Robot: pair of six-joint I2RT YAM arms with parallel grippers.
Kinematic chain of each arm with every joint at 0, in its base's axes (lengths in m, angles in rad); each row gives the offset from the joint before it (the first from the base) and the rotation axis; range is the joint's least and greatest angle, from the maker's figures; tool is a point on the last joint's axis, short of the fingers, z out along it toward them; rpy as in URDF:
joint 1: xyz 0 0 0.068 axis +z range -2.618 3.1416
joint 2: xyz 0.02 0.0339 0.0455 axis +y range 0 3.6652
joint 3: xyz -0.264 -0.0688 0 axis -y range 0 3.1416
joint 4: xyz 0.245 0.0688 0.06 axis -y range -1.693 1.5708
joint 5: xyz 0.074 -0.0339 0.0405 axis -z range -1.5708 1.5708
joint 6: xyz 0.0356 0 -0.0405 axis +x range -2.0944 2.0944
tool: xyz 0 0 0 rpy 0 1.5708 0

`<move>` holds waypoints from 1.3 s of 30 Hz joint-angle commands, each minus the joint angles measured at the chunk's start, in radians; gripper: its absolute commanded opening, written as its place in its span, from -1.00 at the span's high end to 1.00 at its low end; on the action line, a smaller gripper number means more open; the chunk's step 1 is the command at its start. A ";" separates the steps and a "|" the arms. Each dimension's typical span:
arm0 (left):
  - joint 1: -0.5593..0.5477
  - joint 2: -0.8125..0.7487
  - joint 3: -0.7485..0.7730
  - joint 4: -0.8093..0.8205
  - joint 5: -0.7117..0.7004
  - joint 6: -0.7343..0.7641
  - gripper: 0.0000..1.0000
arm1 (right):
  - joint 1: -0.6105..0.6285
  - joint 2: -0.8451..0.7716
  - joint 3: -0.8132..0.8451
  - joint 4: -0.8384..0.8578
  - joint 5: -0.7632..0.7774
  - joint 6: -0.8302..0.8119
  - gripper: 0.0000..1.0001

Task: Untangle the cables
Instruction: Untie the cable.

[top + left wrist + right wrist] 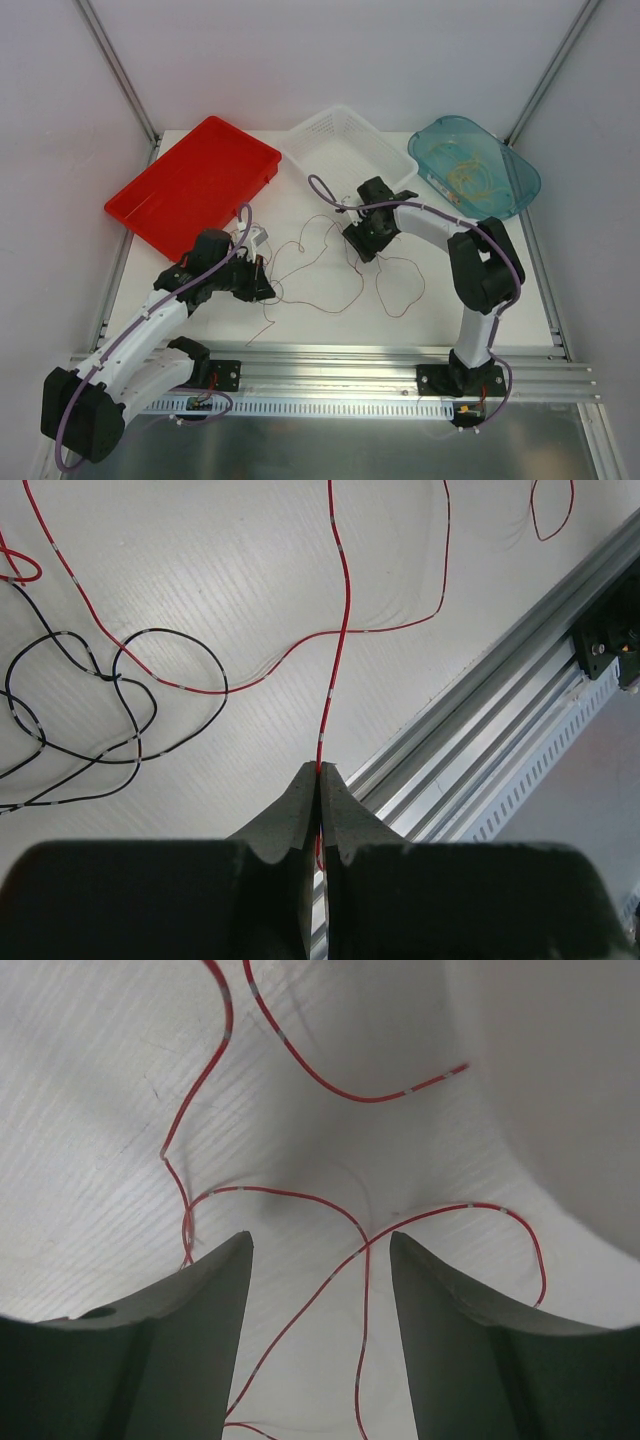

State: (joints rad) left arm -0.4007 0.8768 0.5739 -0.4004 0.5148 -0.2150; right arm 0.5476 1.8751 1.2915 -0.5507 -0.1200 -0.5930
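Observation:
Thin red cables [322, 250] lie in loose loops on the white table between the two arms. My left gripper [266, 290] is low over the table's near left part. In the left wrist view it [320, 772] is shut on a red cable [345, 610] that runs straight away from the fingertips. A black cable [226, 685] curls in loops to the left of it. My right gripper [359, 246] hovers over the middle of the table. It [320, 1245] is open, and two red cable strands [366, 1290] cross on the table between its fingers, untouched. Yellow cables [475, 175] lie in the teal tray.
A red tray [190, 185] stands at the back left and a white mesh basket [345, 140] at the back centre. A teal tray [520, 185] sits at the back right. An aluminium rail [380, 365] runs along the near edge; the rail [500, 720] passes close to the left gripper.

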 commanded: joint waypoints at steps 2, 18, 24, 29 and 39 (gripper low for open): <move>-0.009 0.002 0.004 0.021 0.004 0.028 1.00 | -0.008 0.047 0.055 -0.017 -0.041 -0.027 -0.22; -0.009 0.014 0.006 0.023 0.001 0.028 1.00 | -0.003 0.072 0.039 -0.095 -0.112 0.002 0.16; -0.009 0.019 0.004 0.025 -0.010 0.025 1.00 | -0.002 0.036 -0.040 -0.057 0.054 0.106 0.38; -0.009 -0.001 0.000 0.021 -0.045 0.013 1.00 | -0.009 -0.010 -0.129 -0.026 0.189 0.212 0.71; -0.009 -0.085 -0.014 0.018 -0.142 -0.014 1.00 | -0.073 -0.105 -0.210 -0.042 0.283 0.533 0.99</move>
State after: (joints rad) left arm -0.4007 0.8268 0.5732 -0.4004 0.4141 -0.2207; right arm 0.5194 1.8156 1.1576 -0.5026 0.0944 -0.2089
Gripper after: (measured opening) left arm 0.008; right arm 0.012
